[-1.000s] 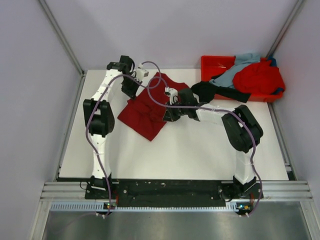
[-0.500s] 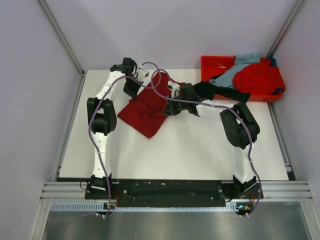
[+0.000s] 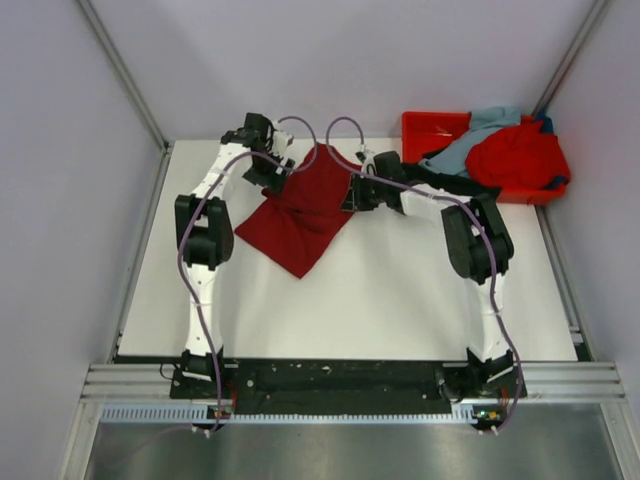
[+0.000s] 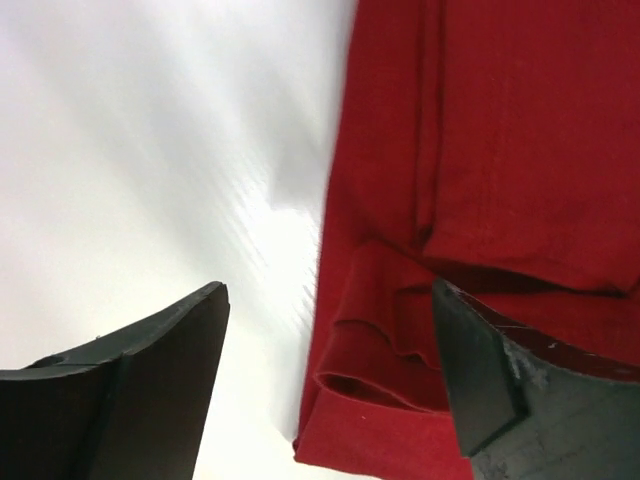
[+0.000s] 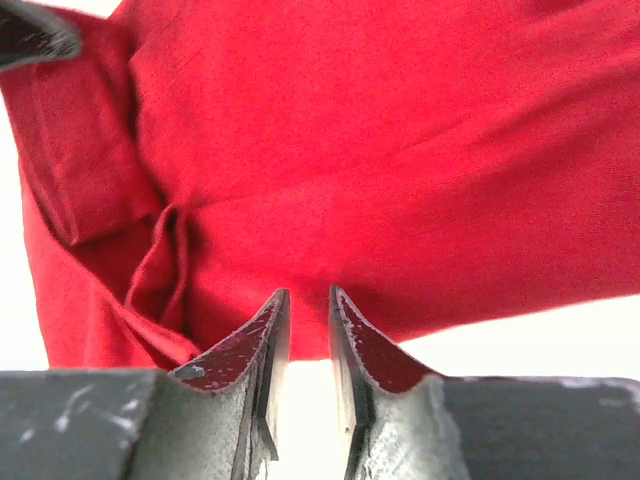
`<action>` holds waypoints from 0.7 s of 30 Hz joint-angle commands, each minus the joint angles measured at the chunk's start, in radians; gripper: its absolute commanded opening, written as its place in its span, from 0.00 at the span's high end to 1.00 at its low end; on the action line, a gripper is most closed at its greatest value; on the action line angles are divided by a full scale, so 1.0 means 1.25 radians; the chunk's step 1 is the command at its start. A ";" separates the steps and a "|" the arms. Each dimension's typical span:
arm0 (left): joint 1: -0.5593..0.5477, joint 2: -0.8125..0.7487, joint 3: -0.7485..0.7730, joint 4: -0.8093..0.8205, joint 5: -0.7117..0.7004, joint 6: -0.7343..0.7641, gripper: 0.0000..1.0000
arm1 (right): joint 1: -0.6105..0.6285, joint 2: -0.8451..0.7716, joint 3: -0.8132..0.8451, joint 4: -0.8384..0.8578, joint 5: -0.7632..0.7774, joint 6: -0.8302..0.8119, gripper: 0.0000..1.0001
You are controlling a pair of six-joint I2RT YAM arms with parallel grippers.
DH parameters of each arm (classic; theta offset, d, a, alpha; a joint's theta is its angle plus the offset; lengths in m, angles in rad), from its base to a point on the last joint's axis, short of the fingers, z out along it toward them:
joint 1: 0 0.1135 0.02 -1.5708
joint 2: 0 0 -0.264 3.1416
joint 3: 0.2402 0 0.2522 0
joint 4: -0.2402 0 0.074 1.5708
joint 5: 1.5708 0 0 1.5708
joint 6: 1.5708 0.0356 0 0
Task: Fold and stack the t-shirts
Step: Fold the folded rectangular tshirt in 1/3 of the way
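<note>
A dark crimson t-shirt [image 3: 300, 215] lies folded on the white table, left of centre. My left gripper [image 3: 277, 172] hovers at its far left corner, and in the left wrist view the jaws [image 4: 330, 370] stand wide open over the shirt's layered edge [image 4: 480, 150], holding nothing. My right gripper [image 3: 351, 195] sits at the shirt's far right edge. Its jaws [image 5: 307, 295] are parted by a narrow gap with bare table showing through, just short of the cloth [image 5: 400, 150]. A pale grey-blue shirt [image 3: 470, 140], a bright red shirt [image 3: 515, 155] and a black shirt [image 3: 440, 182] are heaped at the tray.
The orange-red plastic tray [image 3: 415, 125] stands at the back right corner, with the black shirt spilling over its near rim onto the table. Grey walls close in the back and both sides. Both arms' cables loop above the crimson shirt.
Both arms moved toward the back of the table, drawing the crimson shirt's cloth along. Both grippers, shut on the cloth before, have now let it go, the left one opening wide.
</note>
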 commanded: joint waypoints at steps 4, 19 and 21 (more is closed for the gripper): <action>0.066 -0.159 -0.021 0.072 0.023 0.024 0.12 | -0.064 -0.057 0.056 -0.103 0.045 -0.033 0.68; 0.132 -0.306 -0.421 0.064 0.134 0.216 0.18 | 0.429 -0.220 -0.212 0.011 0.228 -0.684 0.39; 0.137 -0.249 -0.367 0.026 0.137 0.169 0.20 | 0.444 -0.184 -0.174 -0.022 0.251 -0.688 0.40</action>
